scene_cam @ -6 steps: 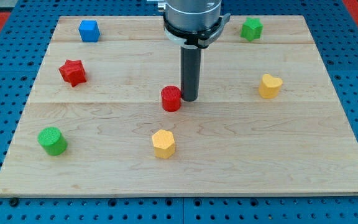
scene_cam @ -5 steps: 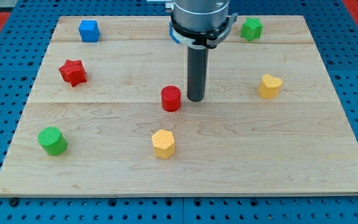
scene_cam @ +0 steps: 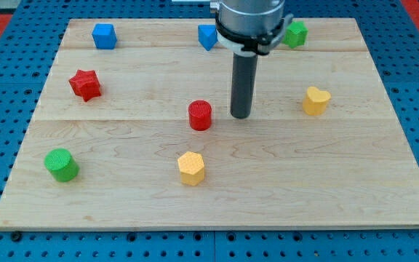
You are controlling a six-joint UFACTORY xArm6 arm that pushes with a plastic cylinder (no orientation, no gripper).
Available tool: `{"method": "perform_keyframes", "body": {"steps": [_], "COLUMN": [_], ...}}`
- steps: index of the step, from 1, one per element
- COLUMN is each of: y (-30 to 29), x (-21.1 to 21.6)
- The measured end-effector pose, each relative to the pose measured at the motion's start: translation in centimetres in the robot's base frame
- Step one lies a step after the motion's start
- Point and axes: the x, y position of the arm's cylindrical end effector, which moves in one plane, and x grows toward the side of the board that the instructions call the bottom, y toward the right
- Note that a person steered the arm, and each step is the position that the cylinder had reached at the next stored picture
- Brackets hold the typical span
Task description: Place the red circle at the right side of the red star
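Note:
The red circle [scene_cam: 200, 115] stands near the middle of the wooden board [scene_cam: 217, 196]. The red star [scene_cam: 85, 84] lies far to its left, a little higher in the view. My tip [scene_cam: 241, 116] is on the board to the right of the red circle, with a clear gap between them. The rod stands upright and the arm's body above it hides part of the board's top edge.
A blue cube [scene_cam: 104, 36] is at the top left, a blue block [scene_cam: 208, 36] at the top middle, a green block [scene_cam: 294, 33] at the top right. A yellow heart [scene_cam: 316, 100] is at the right, a yellow hexagon [scene_cam: 191, 168] below the circle, a green circle [scene_cam: 62, 164] at the lower left.
My tip has slid to the right, away from the red circle, which it was touching. The circle has stayed put. The blue block at the top middle has come into sight.

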Motion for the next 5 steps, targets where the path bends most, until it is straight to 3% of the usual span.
{"method": "perform_keyframes", "body": {"steps": [2,5], "y": [-7.7,-10.5], "x": [0.3,-3.8]}}
